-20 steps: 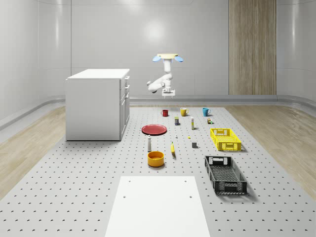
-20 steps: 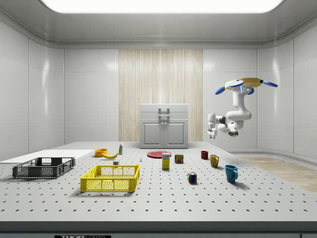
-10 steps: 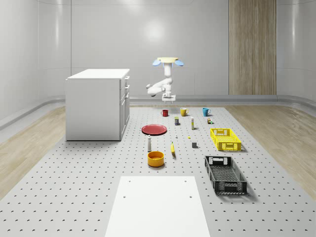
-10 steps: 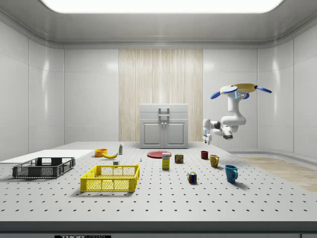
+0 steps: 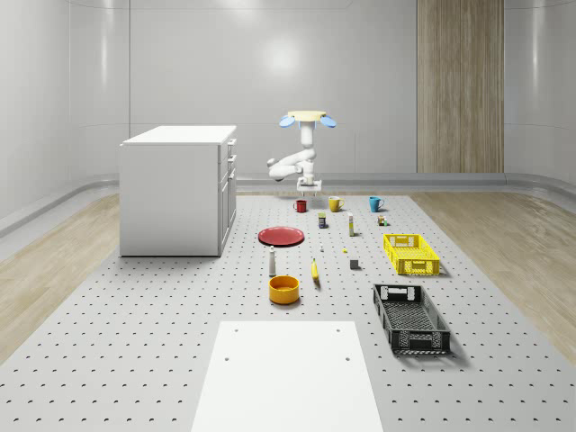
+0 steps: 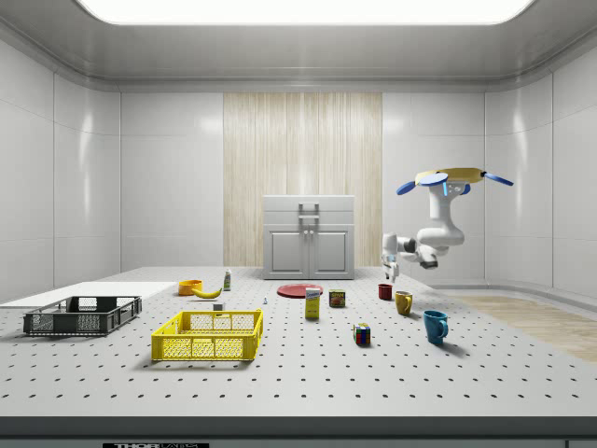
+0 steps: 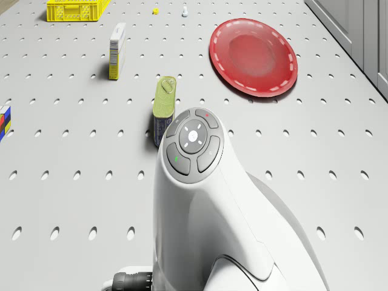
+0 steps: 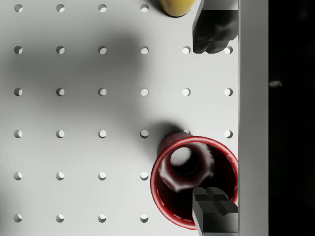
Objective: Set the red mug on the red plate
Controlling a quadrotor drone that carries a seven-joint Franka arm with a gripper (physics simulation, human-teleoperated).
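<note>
The drone [image 6: 454,176] hovers above the far end of the table [image 5: 162,360], its arm bent down so that the pincer [image 6: 391,272] hangs just over the red mug [image 6: 385,291], which stands upright on the table near the far edge, with a yellow mug [image 6: 404,302] just beside it. In the wrist view the pincer [image 8: 214,113] is spread wide, one finger [image 8: 212,29] well off toward the yellow mug [image 8: 175,7] and the other finger [image 8: 215,212] overlapping the rim of the red mug [image 8: 172,196], so the mug sits off-centre between the fingers and nothing is gripped. The step in hand looks like the descent and alignment for the grasp. The red plate [image 5: 282,236] lies flat on the table nearer the middle, well apart from the mug, beside the white cabinet [image 5: 175,189]; the drone view shows the red plate [image 7: 253,56] bare, with a tin [image 7: 163,109] between it and the arm. The next move probably calls for shifting the pincer so that one wall of the mug lies squarely between the fingers, lowering a little further, then closing firmly before lifting. The risk is tipping the mug if the finger over its rim comes down on it.
</note>
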